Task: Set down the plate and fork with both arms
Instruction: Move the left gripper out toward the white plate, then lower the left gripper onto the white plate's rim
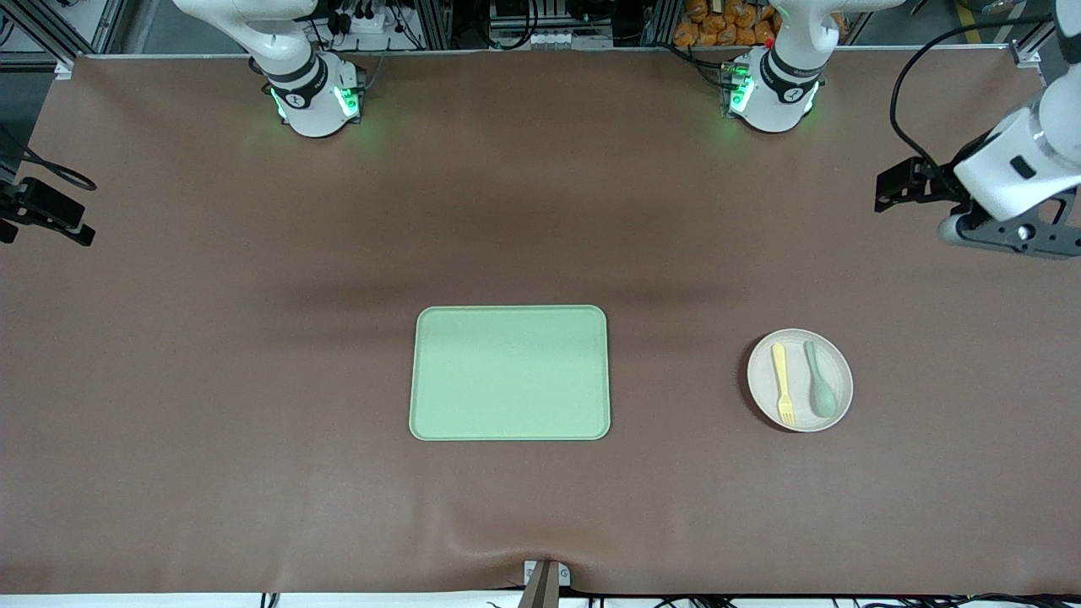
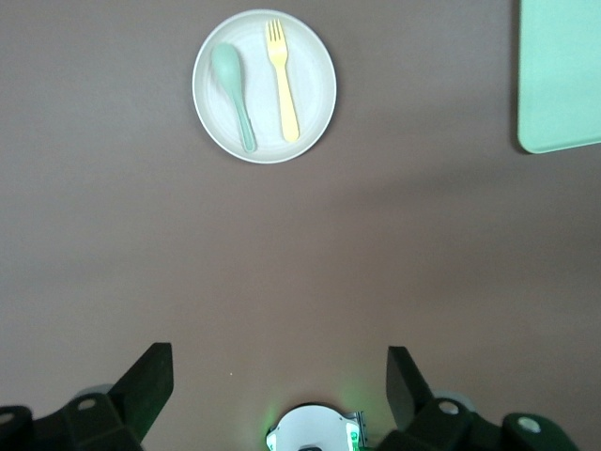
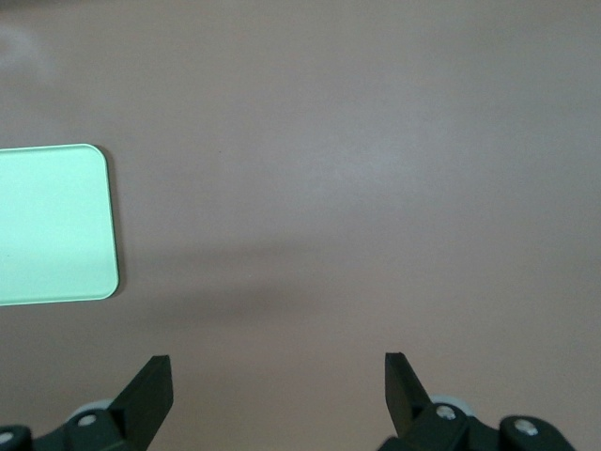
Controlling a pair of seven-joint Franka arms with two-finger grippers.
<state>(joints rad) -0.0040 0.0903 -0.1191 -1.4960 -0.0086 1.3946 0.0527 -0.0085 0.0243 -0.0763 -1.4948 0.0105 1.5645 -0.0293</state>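
Observation:
The round beige-pink plate (image 1: pixel 800 380) lies on the brown table toward the left arm's end. On it lie the pale yellow fork (image 1: pixel 783 384) and a grey-green spoon (image 1: pixel 819 390), side by side. The left wrist view shows the plate (image 2: pixel 315 66), the fork (image 2: pixel 283 80) and the spoon (image 2: pixel 233 85). My left gripper (image 2: pixel 280 362) is open and empty, up in the air over bare table at the left arm's end (image 1: pixel 1005 235), apart from the plate. My right gripper (image 3: pixel 279 371) is open and empty over bare table at the right arm's end.
A rectangular light green tray (image 1: pixel 510 372) lies empty at the table's middle, nearer the front camera than both bases. It also shows in the left wrist view (image 2: pixel 563 75) and the right wrist view (image 3: pixel 52 225). The left arm's base (image 2: pixel 315 432) glows green.

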